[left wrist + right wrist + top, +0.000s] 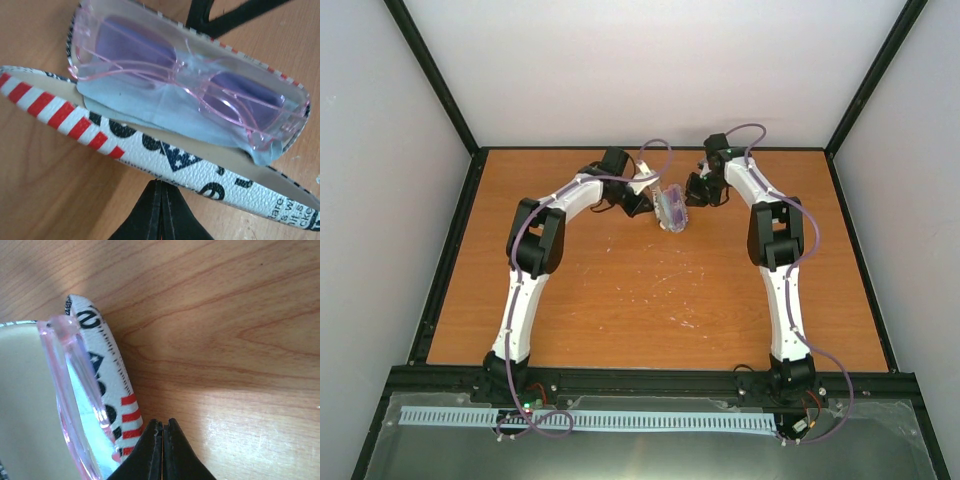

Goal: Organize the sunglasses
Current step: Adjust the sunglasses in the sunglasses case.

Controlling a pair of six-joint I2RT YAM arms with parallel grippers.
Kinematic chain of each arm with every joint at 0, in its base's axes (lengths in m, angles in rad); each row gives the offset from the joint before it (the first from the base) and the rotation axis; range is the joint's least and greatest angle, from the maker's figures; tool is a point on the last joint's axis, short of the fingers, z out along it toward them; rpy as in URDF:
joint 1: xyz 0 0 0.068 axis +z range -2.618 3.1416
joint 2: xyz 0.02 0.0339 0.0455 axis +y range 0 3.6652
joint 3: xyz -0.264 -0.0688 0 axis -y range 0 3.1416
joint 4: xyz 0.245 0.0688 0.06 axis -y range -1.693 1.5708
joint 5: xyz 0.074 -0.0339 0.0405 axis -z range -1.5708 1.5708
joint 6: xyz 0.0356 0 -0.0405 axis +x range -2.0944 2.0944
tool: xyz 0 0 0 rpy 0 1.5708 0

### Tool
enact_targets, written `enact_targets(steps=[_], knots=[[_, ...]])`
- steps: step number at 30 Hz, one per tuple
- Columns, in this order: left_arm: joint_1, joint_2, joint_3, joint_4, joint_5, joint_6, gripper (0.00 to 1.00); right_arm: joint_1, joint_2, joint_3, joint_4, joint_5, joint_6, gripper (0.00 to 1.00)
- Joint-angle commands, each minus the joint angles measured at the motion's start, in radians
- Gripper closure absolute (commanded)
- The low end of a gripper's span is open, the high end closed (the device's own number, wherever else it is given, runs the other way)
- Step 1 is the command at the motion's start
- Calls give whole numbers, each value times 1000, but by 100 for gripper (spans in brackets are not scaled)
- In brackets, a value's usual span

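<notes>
Pink clear-framed sunglasses (190, 85) with purple lenses lie folded on a blue cloth (165, 112) inside an open glasses case (150, 145) printed with flag stripes and letters. In the top view the case (672, 208) sits at the table's far middle between both grippers. My left gripper (160, 182) is shut and empty, its tips against the outside of the case's near flap. My right gripper (163, 422) is shut and empty, right beside the case's other side (107, 370); the sunglasses' edge (70, 380) shows there. Its black fingers (215, 15) show behind the case.
The wooden table (650, 300) is enclosed by a black frame and white walls. A white slotted rail (590, 420) lies along the near edge by the arm bases.
</notes>
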Motion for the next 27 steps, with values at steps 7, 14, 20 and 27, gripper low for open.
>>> enact_targets(steps=[7, 14, 20, 27], knots=[[-18, 17, 100, -4, 7, -21, 96, 43, 14, 22, 34, -69, 13, 97], [-28, 20, 91, -5, 10, -21, 96, 55, -8, -34, 67, -91, 15, 97], [-28, 16, 91, -17, -2, -8, 96, 34, -82, -82, 70, -51, 2, 97], [-28, 16, 92, -19, -7, 2, 96, -19, -137, -84, 40, -19, -16, 95]])
